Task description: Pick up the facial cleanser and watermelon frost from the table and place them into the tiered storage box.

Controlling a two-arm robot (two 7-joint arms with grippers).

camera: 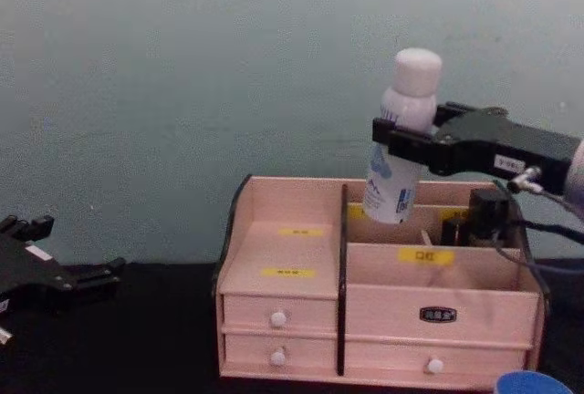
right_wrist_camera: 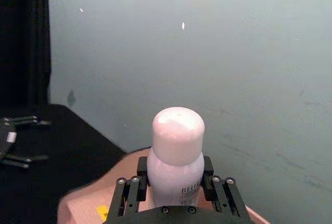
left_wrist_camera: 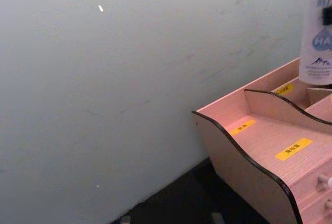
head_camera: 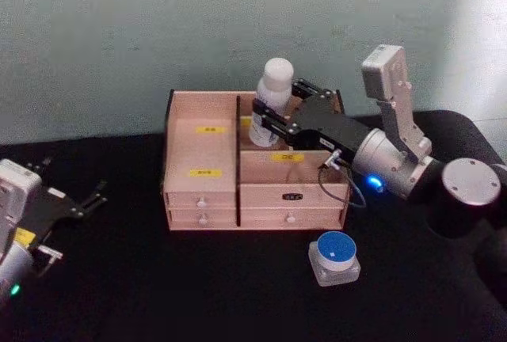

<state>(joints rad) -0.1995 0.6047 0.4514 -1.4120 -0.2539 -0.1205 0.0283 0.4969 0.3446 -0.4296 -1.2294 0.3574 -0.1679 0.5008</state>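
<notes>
The facial cleanser (head_camera: 275,81), a white bottle with a rounded cap, hangs upright over the back right compartment of the tiered storage box (head_camera: 202,152). My right gripper (head_camera: 269,116) is shut on the bottle's body; in the chest view the bottle (camera: 406,129) has its base just above the box's rear slot (camera: 401,221). The right wrist view shows the bottle (right_wrist_camera: 176,151) held between the fingers (right_wrist_camera: 129,193). The watermelon frost (head_camera: 334,256), a small clear case with a round blue lid, sits on the table in front of the box's right side. My left gripper (head_camera: 87,199) rests open at the far left.
The black table (head_camera: 198,286) runs in front of the box. A pale green wall (head_camera: 158,25) stands close behind the box. The box's drawers (camera: 274,319) are closed. The left wrist view shows the box's left side panel (left_wrist_camera: 238,172).
</notes>
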